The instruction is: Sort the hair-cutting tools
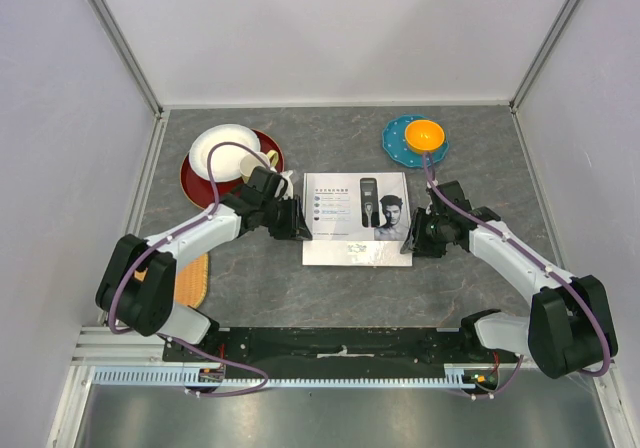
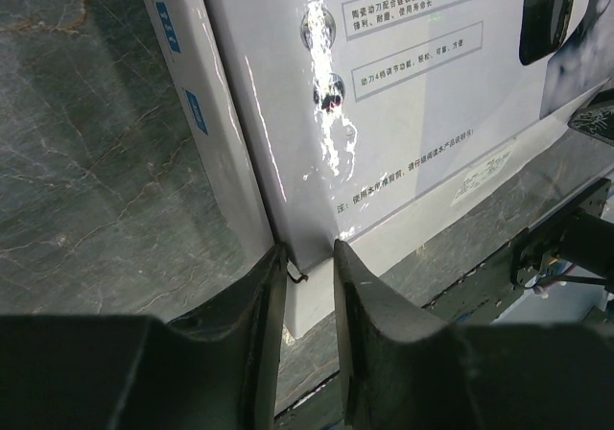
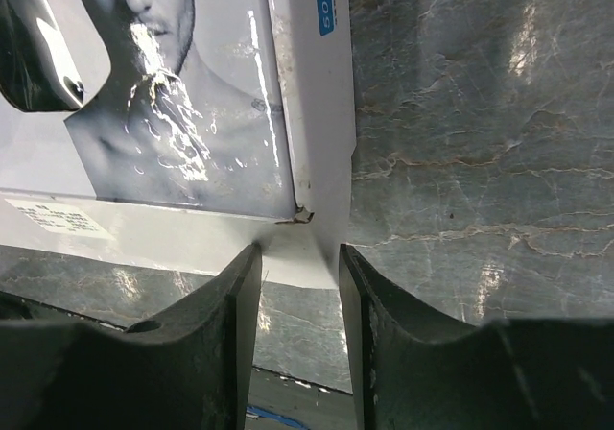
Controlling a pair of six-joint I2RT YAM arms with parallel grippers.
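A white cardboard box (image 1: 355, 203) with a printed lid lies flat at the table's middle. The lid shows a picture of a clipper, a man's face and printed text. The real clipper, comb attachments and brush are hidden. My left gripper (image 1: 298, 230) is at the box's near-left corner. In the left wrist view its fingers (image 2: 309, 250) close narrowly on that corner of the box (image 2: 403, 113). My right gripper (image 1: 410, 243) is at the near-right corner. In the right wrist view its fingers (image 3: 299, 250) pinch the corner of the box (image 3: 192, 113).
A red plate (image 1: 196, 180) carrying a white plate and a cup (image 1: 262, 165) stands at the back left, close to the left arm. A blue plate (image 1: 398, 138) with an orange bowl (image 1: 424, 134) stands at the back right. An orange mat (image 1: 192, 280) lies at the near left.
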